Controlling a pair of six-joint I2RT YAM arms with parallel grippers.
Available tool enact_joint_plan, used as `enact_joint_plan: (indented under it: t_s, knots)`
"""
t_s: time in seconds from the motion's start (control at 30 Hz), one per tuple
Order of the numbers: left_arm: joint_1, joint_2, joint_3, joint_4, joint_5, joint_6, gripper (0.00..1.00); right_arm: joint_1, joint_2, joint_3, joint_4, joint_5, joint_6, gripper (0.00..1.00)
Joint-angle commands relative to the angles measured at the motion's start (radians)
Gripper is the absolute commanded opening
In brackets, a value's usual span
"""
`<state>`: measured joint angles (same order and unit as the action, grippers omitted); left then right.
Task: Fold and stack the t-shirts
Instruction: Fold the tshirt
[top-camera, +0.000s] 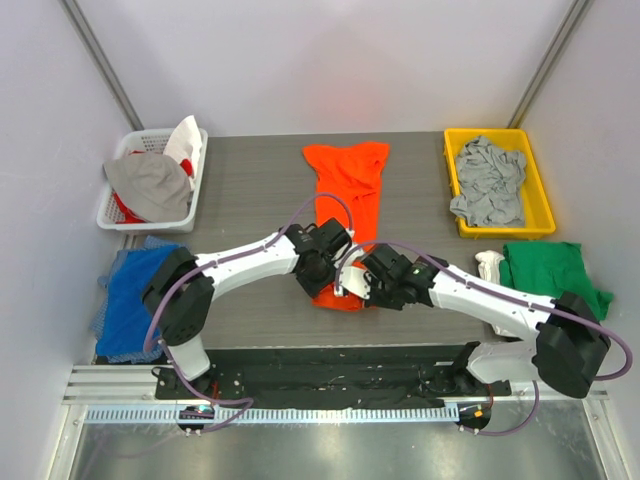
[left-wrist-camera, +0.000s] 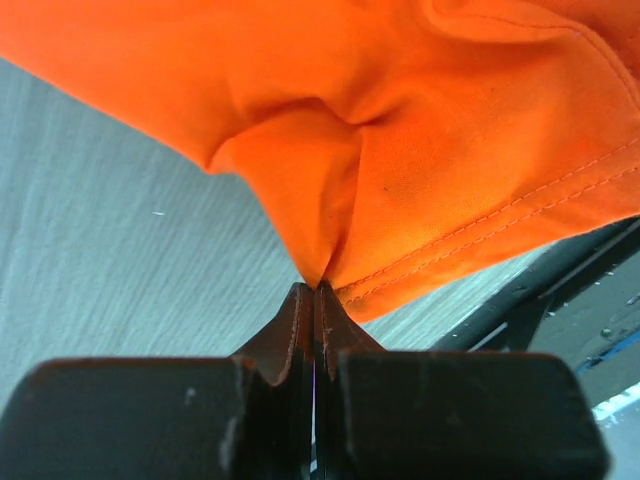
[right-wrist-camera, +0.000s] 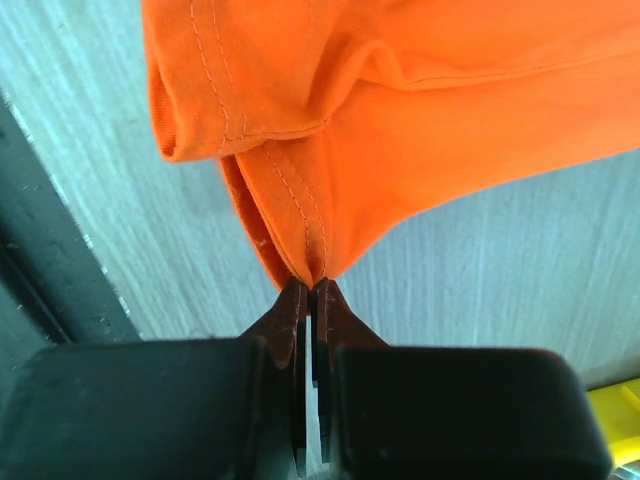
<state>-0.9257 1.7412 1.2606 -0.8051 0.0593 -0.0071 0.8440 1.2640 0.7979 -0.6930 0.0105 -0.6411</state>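
Top external, grey table (top-camera: 250, 185), white walls (top-camera: 320, 60), t-shirt (top-camera: 346, 175)

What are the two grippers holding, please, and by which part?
Both pinch the orange t-shirt at its near end: the left gripper a bunched fold beside the stitched hem, the right gripper the stitched hem itself.

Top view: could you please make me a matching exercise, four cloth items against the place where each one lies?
Items:
1. orange shirt
2. light grey shirt
3. green shirt
4. blue cloth

Places:
A. near left side
B. inside the yellow bin
C. near right side
D. middle of the table

Pairs: 1-D; 2-B; 3-C; 4-A
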Motion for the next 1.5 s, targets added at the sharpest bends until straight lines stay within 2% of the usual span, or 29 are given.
enact_joint_plan:
  t_s: [0.0, 0.53, 0.9, 1.47]
  knots:
    - [-0.038, -0.089, 0.083, 0.09, 0.137, 0.076, 0.0, -0.01, 0.058, 0.05, 0.168, 0.132, 0.058, 0.01]
    - [0.109, -0.039, 0.249, 0.107, 0.1, 0.15, 0.0, -0.066, 0.182, 0.185, 0.213, 0.233, -0.043, 0.01]
    - [0.189, 0.081, 0.342, 0.11, 0.099, 0.205, 0.0, -0.235, 0.323, 0.337, 0.213, 0.22, -0.158, 0.01]
    - [0.26, 0.29, 0.523, 0.132, 0.103, 0.245, 0.0, -0.384, 0.56, 0.543, 0.216, 0.217, -0.255, 0.01]
